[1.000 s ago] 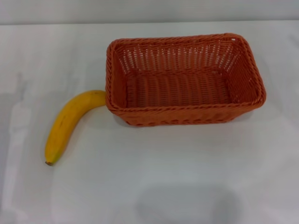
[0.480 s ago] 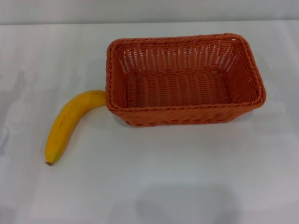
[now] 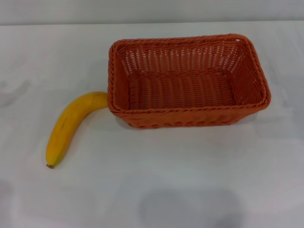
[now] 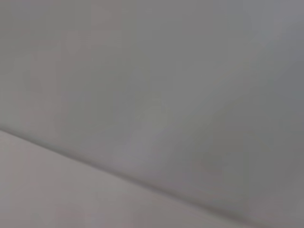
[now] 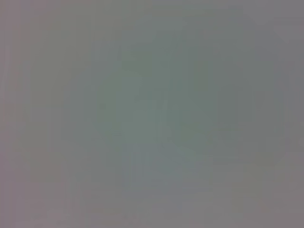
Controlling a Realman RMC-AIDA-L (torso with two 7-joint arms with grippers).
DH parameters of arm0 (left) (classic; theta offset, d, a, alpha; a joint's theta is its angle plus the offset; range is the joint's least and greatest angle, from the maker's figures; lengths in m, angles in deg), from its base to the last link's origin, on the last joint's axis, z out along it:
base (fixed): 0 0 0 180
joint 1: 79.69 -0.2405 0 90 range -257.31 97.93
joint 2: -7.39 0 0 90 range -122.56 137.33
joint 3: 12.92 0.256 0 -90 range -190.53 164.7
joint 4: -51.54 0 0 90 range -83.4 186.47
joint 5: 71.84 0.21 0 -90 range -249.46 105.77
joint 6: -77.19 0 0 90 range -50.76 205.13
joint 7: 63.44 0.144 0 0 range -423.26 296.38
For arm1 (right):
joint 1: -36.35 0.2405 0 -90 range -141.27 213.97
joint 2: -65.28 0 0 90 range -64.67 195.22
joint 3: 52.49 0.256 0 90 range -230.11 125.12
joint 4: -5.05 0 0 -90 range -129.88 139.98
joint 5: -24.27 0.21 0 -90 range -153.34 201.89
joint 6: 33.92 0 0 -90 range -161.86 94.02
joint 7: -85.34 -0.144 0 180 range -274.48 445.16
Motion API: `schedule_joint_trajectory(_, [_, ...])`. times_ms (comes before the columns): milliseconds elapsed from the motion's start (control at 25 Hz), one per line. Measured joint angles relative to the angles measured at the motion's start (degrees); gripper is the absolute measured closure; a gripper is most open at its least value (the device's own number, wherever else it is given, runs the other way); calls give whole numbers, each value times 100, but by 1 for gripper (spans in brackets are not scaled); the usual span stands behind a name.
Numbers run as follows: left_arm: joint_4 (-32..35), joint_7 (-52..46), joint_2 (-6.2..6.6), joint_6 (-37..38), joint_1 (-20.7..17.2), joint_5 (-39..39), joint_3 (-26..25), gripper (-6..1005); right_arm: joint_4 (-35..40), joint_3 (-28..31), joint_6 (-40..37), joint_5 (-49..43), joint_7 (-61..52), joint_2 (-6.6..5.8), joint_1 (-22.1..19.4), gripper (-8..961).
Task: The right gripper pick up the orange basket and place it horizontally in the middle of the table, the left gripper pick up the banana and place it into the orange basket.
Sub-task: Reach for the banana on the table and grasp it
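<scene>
The orange basket [image 3: 187,80] lies lengthwise across the white table [image 3: 156,171], a little behind its middle, open side up with nothing in it. A yellow banana [image 3: 69,127] lies on the table to the basket's left, its upper end touching the basket's near left corner, its brown stem end pointing toward the front. Neither gripper shows in the head view. Both wrist views hold only plain grey surface.
The table's far edge [image 3: 152,23] runs along the top of the head view. Faint grey shadows lie on the table at the front centre [image 3: 190,206] and along the left side.
The basket and the banana have not moved. The faint shadows at the table's left side have shifted and thinned.
</scene>
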Motion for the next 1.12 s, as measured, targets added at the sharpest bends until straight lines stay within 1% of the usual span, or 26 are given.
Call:
schedule_joint_trajectory(80, [-535,-154,59,427,263,556,3,134,0,2,-5,-1,-58,-3,-6,208])
schedule_joint_trajectory(200, [-988,-351,168,851,772,1395,7,134,0,2,-8,-6,-139,-7,-13,208])
schedule_joint_trajectory(280, [-1062,-368,224,979,1159,2120,13,134,-12,1,-13,-11,-178,-11,-16,208])
schedule_joint_trajectory(400, [-1065,-219,252,1047,1645,2961,16,135,-27,1,-20,-16,-223,-15,-17,208])
schedule_joint_trajectory(560, [-1058,-69,245,1082,2059,3744,22,135,-37,1,-21,-19,-264,-10,0,208])
schedule_joint_trajectory(640, [-1047,-55,234,1085,2203,4021,23,135,-39,1,-21,-21,-281,-5,14,208])
schedule_joint_trajectory(720, [-1012,-44,203,1067,2322,4242,24,136,-40,1,-21,-21,-302,-4,20,208])
schedule_joint_trajectory(880, [-953,119,59,866,2501,4695,25,136,-43,1,-21,-25,-357,-3,12,208])
schedule_joint_trajectory(920, [-920,170,0,794,2549,4798,25,136,-44,1,-21,-25,-363,-4,-2,208])
schedule_joint_trajectory(1000, [-889,221,-60,734,2585,4844,25,136,-45,1,-21,-26,-370,-6,-18,208])
schedule_joint_trajectory(1040, [-862,289,-125,681,2611,4846,25,137,-46,1,-24,-28,-376,-7,-21,208])
schedule_joint_trajectory(1120, [-787,365,-203,578,2655,4873,25,137,-47,1,-49,-28,-386,-9,-20,208])
